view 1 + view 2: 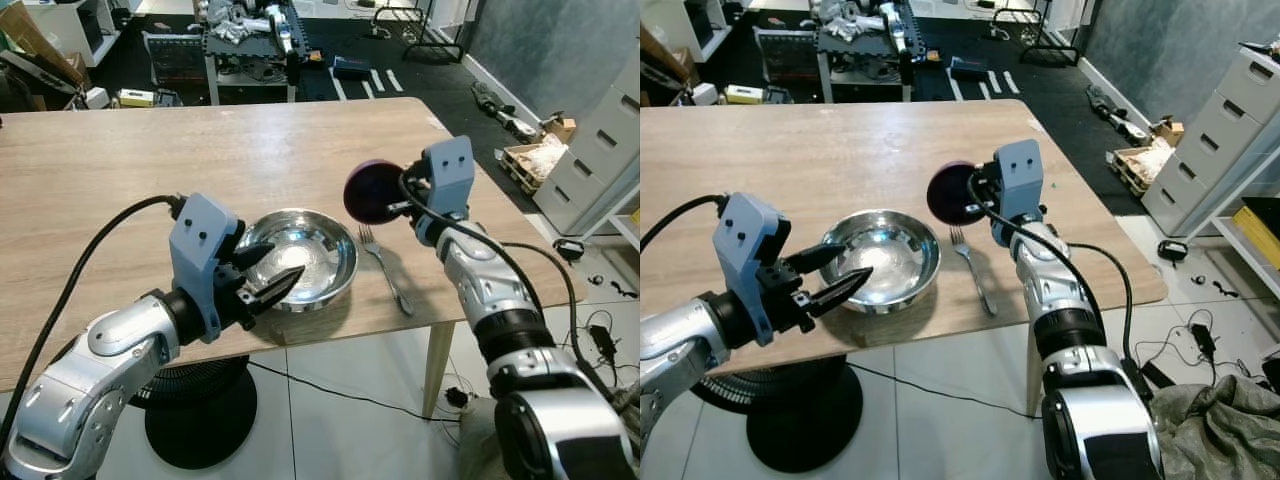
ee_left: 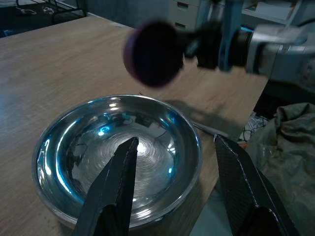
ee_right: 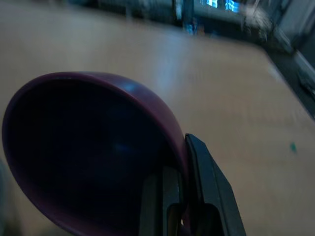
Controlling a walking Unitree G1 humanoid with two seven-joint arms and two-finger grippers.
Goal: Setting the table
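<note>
The right gripper [image 3: 184, 196] pinches the rim of a purple bowl [image 1: 372, 192], tilted on edge above the table [image 1: 120, 170] beside the fork [image 1: 385, 268]; the left gripper [image 1: 272, 285] hovers open at the steel bowl [image 1: 310, 262]; a thin rim-hold risks the purple bowl slipping onto the fork.

A dark purple bowl [image 3: 83, 152] looms close, tipped on its side so its shaded hollow faces out. The right gripper [image 3: 183, 196] pinches its rim, one black finger inside and one outside. Behind lies the blurred wooden table [image 3: 231, 98].
</note>
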